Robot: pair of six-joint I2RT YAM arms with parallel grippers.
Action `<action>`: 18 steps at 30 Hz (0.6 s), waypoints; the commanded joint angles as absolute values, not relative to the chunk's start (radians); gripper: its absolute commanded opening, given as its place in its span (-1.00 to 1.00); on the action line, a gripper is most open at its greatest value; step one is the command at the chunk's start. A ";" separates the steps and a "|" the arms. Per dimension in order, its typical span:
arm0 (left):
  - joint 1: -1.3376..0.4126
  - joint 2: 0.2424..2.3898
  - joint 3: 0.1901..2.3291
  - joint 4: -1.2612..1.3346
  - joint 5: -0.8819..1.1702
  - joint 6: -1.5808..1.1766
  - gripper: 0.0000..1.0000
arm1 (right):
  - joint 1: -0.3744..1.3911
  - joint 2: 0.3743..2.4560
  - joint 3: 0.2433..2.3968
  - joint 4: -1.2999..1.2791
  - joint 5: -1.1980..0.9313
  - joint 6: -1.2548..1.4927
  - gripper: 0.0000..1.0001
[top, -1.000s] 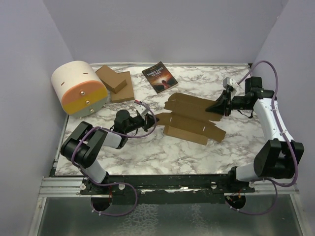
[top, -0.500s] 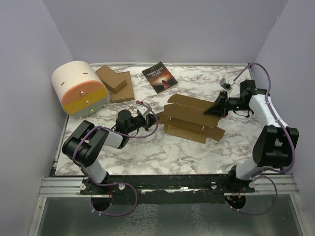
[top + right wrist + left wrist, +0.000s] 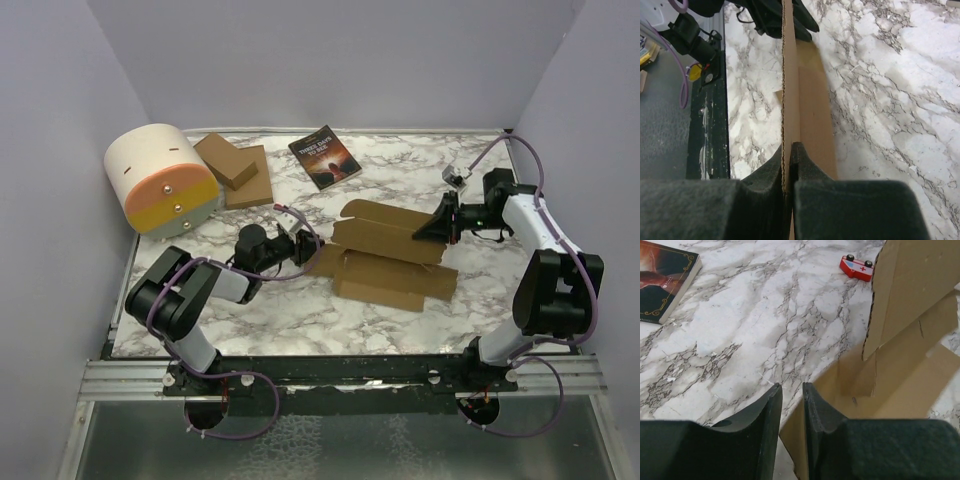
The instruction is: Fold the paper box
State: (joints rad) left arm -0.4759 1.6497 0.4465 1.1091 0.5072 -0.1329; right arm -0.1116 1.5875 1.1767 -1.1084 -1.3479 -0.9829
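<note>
Lying in the middle of the bench (image 3: 290, 305), the paper box (image 3: 385, 262) is a brown sheet with flaps, and its far part is tipped up off the marble. The right gripper (image 3: 432, 226) is clamped on the thin edge of that lifted part. The left gripper (image 3: 303, 246) sits at the box's left end, its two black fingers (image 3: 767, 410) a little apart with marble showing between them. Farther off are a dark book (image 3: 324, 156), a stack of brown cardboard pieces (image 3: 235, 168), a round cream and orange tub (image 3: 160, 180) and a small red toy car (image 3: 856, 267).
</note>
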 commanded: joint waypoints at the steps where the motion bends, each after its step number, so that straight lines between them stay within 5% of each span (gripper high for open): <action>1: -0.478 1.577 0.429 1.118 0.470 -0.209 -0.40 | -0.110 1.591 1.166 -1.089 -1.298 -0.984 -0.98; 11: -0.448 1.387 0.413 0.877 0.424 -0.280 -0.12 | -0.110 1.555 1.170 -1.058 -1.296 -0.969 -0.98; 18: -0.437 1.275 0.393 0.856 0.348 -0.315 0.31 | -0.111 1.449 1.217 -0.822 -1.229 -0.821 -0.98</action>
